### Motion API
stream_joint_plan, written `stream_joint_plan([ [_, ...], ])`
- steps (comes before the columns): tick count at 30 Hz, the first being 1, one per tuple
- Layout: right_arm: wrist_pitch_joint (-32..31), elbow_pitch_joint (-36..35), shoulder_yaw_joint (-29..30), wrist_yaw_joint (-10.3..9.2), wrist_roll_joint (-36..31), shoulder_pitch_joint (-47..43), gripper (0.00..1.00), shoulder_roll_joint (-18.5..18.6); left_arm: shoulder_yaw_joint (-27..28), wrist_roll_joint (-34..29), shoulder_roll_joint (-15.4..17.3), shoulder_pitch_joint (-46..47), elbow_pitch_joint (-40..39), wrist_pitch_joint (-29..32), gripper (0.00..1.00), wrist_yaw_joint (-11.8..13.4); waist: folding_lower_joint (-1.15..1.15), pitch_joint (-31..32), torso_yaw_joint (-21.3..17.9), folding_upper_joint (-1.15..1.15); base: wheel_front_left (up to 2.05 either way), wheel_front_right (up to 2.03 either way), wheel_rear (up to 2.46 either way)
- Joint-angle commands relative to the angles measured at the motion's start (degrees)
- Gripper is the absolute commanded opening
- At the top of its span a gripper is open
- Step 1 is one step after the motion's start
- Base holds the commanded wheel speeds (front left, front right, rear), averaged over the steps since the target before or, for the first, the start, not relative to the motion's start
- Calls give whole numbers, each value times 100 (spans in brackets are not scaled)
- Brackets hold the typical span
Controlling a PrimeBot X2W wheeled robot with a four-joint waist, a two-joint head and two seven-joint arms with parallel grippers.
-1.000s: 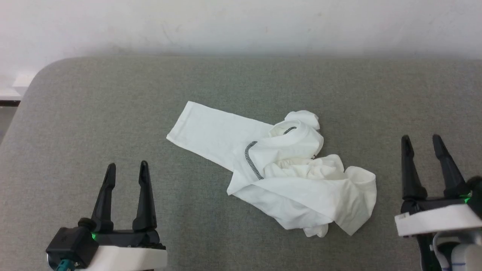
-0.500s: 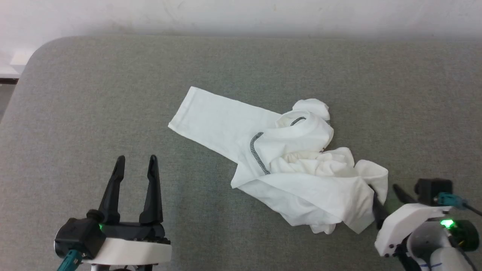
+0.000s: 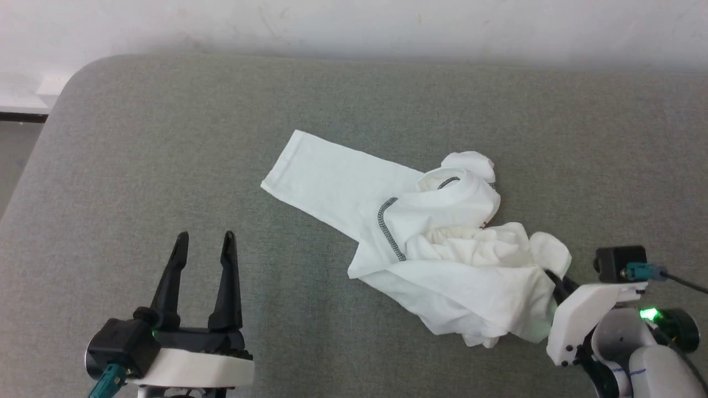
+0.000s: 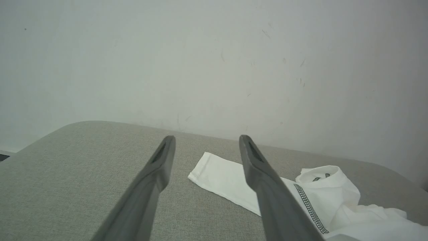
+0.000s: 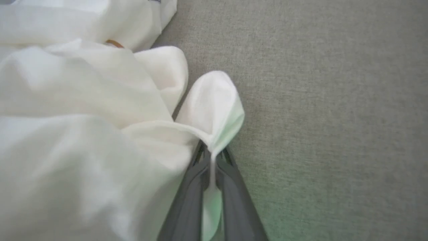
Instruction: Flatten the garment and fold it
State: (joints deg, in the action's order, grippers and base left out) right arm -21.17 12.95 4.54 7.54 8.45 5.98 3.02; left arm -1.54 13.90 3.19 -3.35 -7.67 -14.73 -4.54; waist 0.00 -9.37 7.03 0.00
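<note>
The garment, a white thin shirt with dark grey seam stitching, lies crumpled on the grey cushioned surface, one sleeve stretched flat toward the upper left. My right gripper sits at the garment's right edge, shut on a fold of white fabric; in the right wrist view the cloth is pinched between the two dark fingers. My left gripper stands open at the lower left, apart from the garment. In the left wrist view the open left gripper points at the sleeve end.
A pale wall runs behind the surface. The surface's rounded corner is at the upper left, with floor and a white ledge beyond it. Bare grey surface stretches left of and behind the garment.
My right gripper turned in from the right side to the garment's right edge and shut on a fold of it. The head camera shifted. The left gripper stays open.
</note>
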Motion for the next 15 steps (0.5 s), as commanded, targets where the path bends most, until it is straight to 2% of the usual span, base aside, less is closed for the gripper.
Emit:
stream_joint_plan([
  [1,-52,-211,-25,-5,-52,123,0,39,25,-16,-28,-28,24,-27,100,0,0,69,-64,0,0,0,0],
  [5,-375,-830,-282,-5,-87,502,0,510,30,76,-30,-49,10,-27,100,78,0,134,-225,0,0,0,0],
  [10,-912,-1450,-613,-5,-149,1506,0,1503,70,135,-30,2,-47,-27,100,145,0,77,-385,0,0,0,0],
  [15,-1194,-1470,-534,-5,-338,2562,0,2541,118,159,-31,124,-96,-27,100,122,0,-139,-377,0,0,0,0],
])
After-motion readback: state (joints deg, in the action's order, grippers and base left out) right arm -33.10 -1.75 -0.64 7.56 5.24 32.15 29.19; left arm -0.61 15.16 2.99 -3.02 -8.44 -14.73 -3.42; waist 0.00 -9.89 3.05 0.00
